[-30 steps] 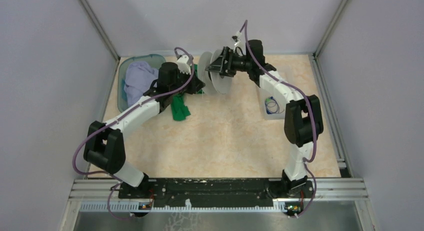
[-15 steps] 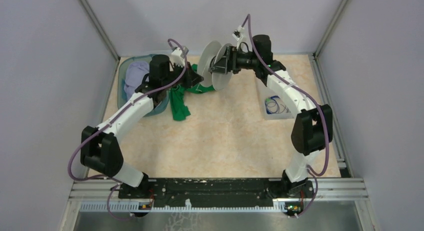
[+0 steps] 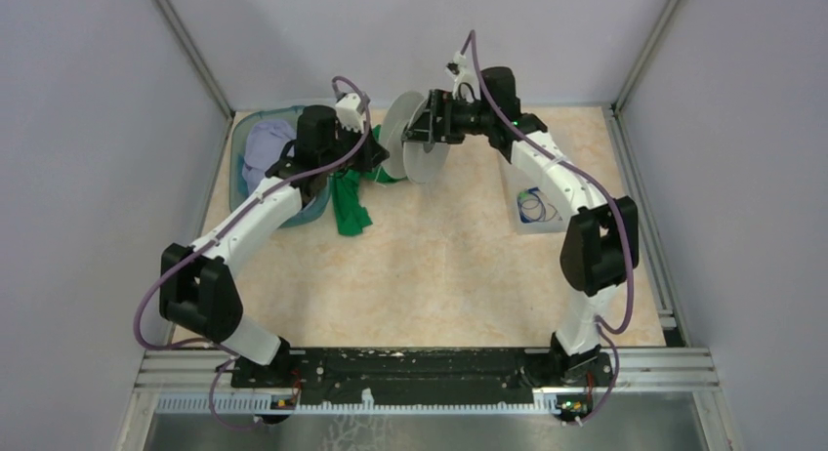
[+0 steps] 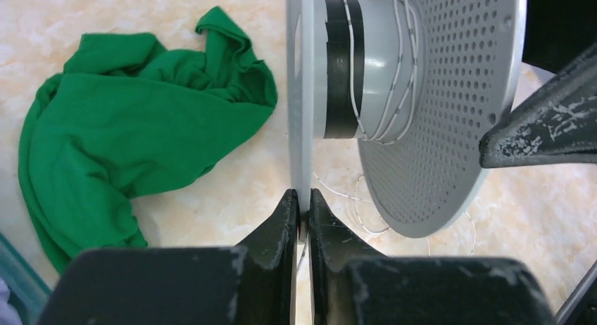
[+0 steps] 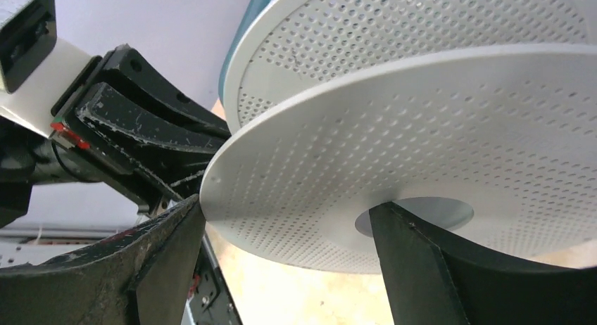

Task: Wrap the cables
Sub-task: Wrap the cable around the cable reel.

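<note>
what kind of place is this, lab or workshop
Probably a lab robot cell: left arm and right arm bolted to a rail, plain walls enclosing the tabletop, a spool and green cloth as props.

Whitish cable (image 4: 398, 72), pale-grey perforated spool (image 4: 436, 93), green cloth (image 4: 141, 128) (tabletop (image 3: 439, 266) marbled beige).

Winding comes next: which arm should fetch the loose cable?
Right, probably. The left tool is shut on the spool rim, steadying it; the right tool stands open, free to fetch the whitish cable trailing below.
</note>
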Available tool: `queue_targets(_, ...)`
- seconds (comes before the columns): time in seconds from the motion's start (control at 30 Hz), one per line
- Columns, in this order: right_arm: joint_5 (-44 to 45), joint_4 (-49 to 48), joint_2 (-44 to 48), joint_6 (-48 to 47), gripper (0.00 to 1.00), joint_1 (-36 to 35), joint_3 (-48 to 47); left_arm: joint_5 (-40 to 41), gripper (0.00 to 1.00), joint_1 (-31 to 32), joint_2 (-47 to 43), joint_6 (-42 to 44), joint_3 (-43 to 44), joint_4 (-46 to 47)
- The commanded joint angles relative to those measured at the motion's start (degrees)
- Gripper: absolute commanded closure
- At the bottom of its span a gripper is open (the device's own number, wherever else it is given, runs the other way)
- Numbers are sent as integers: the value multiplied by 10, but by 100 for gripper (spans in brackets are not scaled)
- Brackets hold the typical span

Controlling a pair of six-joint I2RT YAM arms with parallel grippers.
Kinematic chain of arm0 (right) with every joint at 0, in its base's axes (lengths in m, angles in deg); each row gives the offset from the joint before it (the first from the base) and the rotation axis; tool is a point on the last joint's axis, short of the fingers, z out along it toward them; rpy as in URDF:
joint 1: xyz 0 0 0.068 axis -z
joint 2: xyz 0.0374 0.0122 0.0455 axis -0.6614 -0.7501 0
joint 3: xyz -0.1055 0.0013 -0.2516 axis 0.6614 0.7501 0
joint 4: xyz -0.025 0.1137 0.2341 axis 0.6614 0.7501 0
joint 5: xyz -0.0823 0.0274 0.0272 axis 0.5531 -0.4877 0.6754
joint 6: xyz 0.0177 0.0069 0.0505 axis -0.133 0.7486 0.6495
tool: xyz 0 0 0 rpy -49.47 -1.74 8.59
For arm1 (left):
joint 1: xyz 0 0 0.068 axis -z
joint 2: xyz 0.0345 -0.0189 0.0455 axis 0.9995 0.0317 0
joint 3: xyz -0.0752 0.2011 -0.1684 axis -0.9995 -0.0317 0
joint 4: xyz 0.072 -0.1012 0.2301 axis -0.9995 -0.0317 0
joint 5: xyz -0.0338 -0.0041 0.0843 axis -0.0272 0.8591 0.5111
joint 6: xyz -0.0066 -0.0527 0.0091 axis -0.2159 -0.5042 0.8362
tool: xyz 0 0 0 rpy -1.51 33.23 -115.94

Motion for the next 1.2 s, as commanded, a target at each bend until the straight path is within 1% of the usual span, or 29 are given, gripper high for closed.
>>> queue_targets(0.0,80,-50,20,21,15,-18,18,48,100,-8,0,-35,32,26)
queue_targets(0.17,81,-64,31,38,13,-13,30,56,100,-11,-2,-47,1,42)
queue_targets(0.2,77,-63,33,39,11,-12,31,58,100,-12,-2,-46,-3,45)
queue_targets(0.27,71,-61,39,37,2,-10,33,63,100,-15,-2,-44,-9,47)
queue_targets(0.3,65,-62,43,35,1,-10,34,61,100,-19,-2,-45,-14,50)
queue_targets(0.4,65,-55,61,6,1,1,49,48,100,-37,-9,-51,-22,54)
queue_targets(0.47,66,-51,73,-35,1,14,69,30,100,-57,-20,-62,-25,54)
queue_targets(0.53,72,-42,80,-67,3,27,93,11,100,-76,-30,-71,-23,48)
queue_targets(0.67,96,-45,87,-123,10,36,160,-2,100,-90,-46,-67,-16,37)
queue_targets(0.73,108,-56,84,-127,12,35,197,-6,100,-95,-48,-63,-13,31)
queue_targets(0.87,124,-44,61,-151,15,34,214,4,100,-98,-49,-50,-16,31)
queue_targets(1.17,144,-34,48,-201,18,15,244,46,100,-96,-50,-1,-46,49)
